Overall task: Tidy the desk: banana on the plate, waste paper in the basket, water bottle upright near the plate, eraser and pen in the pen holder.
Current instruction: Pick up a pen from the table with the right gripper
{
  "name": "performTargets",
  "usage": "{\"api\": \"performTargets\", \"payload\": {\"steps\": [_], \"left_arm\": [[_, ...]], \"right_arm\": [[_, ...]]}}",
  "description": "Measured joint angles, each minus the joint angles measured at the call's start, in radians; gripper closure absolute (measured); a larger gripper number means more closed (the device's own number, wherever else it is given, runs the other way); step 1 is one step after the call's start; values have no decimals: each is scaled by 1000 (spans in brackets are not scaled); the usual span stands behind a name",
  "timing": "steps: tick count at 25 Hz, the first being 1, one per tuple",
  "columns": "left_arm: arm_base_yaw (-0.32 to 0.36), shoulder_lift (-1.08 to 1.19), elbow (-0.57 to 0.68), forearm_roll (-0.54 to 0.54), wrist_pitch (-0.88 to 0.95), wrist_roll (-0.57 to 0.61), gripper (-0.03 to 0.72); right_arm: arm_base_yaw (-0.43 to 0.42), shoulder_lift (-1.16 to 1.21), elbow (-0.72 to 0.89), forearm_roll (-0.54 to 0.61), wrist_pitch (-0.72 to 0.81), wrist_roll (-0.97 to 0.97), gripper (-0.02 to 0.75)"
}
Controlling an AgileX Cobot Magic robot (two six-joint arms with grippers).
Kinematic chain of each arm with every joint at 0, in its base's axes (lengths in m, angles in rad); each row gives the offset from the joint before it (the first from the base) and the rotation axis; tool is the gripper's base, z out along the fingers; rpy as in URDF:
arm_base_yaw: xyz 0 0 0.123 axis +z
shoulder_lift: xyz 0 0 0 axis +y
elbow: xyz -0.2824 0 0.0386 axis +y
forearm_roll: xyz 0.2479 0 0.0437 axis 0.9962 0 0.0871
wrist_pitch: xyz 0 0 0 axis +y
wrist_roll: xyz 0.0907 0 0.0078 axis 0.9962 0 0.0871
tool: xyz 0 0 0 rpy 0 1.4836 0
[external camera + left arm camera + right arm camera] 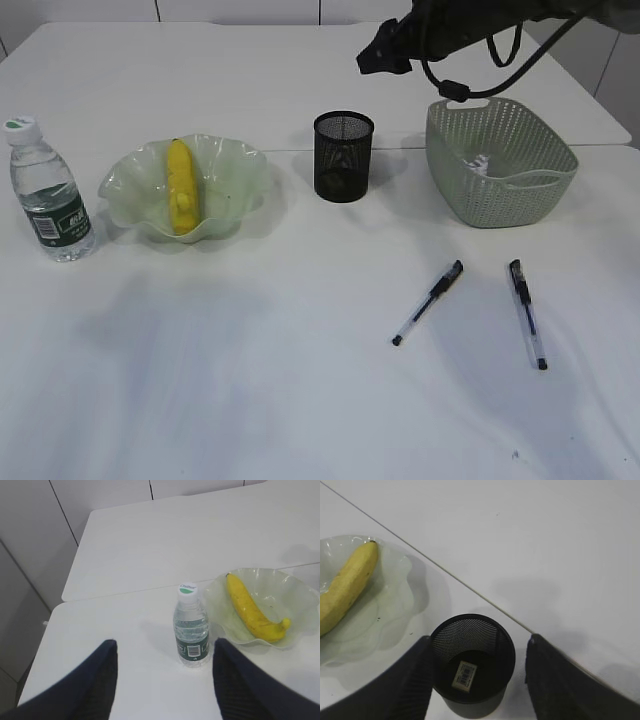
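At the far left of the bench [300,400] we see the water bottle [48,190] standing upright with its cap on, just beside the plate [128,180] but not touching it. The left wrist view looks down on this bottle, and the left fingers [102,675] stand wide apart on either side of it, above the bench and gripping nothing.

The plate is a pale green, wavy-edged dish, and the banana [181,187] lies in it lengthwise.

Moving right, we come to the black mesh pen holder [343,155], upright near the middle of the bench. The right fingers [417,680] hang spread open above it, one on each side of its rim, with nothing between them; through its mouth we see the eraser [463,675], a small piece with a barcode label, lying on the bottom.

Further right sits the green basket [540,200], and a bit of white waste paper [481,163] shows inside it. The dark right arm [440,30] reaches in above it from the upper right.

In front of the basket, two pens lie flat on the bench, well apart from the holder: the left pen [428,302] slanted, the right pen [527,314] nearly straight toward us.
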Motion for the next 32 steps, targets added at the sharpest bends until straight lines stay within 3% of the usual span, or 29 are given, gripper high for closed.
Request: {"api": "performTargets", "payload": {"steps": [11, 23, 32], "left_arm": [[0, 0, 0, 0, 0, 0, 263], [0, 0, 0, 0, 0, 0, 270], [0, 0, 0, 0, 0, 0, 271]], "right_arm": [[-4, 0, 0, 63, 61, 5, 306], [-66, -15, 0, 57, 144, 146, 307], [-72, -120, 0, -119, 206, 361, 308]]}}
